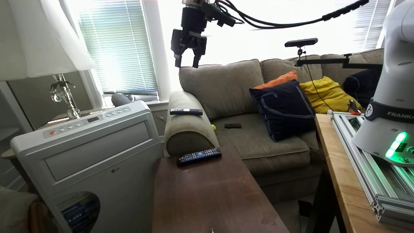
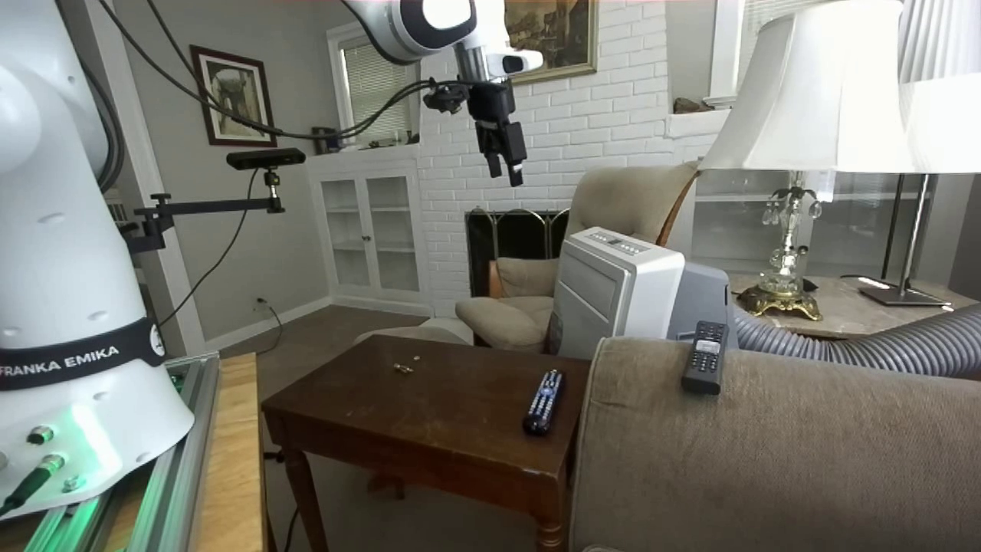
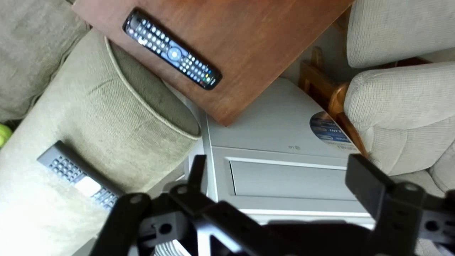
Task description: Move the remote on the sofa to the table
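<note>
The remote, slim and dark with small buttons and a pale screen, lies on the sofa's rounded armrest in both exterior views (image 1: 181, 112) (image 2: 705, 360) and at lower left in the wrist view (image 3: 67, 169). The sofa (image 1: 223, 81) is olive-grey; its armrest fills the lower right of an exterior view (image 2: 805, 468). The dark reddish-brown table (image 1: 207, 197) (image 2: 452, 399) (image 3: 256, 46) stands against the armrest's front. My gripper (image 1: 187, 64) (image 2: 506, 178) is open, empty and high above everything, pointing down. In the wrist view its fingers (image 3: 275, 169) are spread over the air conditioner.
A bluish-sheened remote (image 1: 199, 157) (image 2: 543, 402) (image 3: 172, 49) lies on the table near the armrest. A white air conditioner (image 1: 129, 184) (image 2: 590, 287) stands beside the table. A small dark flat object (image 1: 233, 126) and pillows (image 1: 283, 106) lie on the seat. A lamp (image 2: 805, 100) stands behind the armrest.
</note>
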`<state>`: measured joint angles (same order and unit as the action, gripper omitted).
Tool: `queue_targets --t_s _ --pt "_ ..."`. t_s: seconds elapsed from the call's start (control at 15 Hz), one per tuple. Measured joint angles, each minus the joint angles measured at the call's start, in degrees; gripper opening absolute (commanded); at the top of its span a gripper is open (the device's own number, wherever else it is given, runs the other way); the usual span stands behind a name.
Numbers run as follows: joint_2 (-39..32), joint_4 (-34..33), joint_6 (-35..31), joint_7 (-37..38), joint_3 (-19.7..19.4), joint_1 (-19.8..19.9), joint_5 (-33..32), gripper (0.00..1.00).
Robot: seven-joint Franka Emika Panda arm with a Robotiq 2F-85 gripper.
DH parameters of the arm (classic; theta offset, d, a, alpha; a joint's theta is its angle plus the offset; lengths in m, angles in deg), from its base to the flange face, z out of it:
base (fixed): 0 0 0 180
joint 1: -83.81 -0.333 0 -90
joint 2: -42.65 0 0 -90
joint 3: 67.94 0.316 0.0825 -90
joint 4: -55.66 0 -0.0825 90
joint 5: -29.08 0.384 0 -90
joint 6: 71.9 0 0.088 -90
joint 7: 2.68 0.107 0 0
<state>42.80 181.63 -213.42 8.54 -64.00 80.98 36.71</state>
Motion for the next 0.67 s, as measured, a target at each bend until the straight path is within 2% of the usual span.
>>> queue_targets --t_s 0.27,0.67 --pt "-8.8 -6.1 -6.6 -6.3 -2.6 1.3 -2.8 1.00" --pt "-24.3 -22.2 -6.4 -13.4 -6.6 4.0 -7.3 1.00"
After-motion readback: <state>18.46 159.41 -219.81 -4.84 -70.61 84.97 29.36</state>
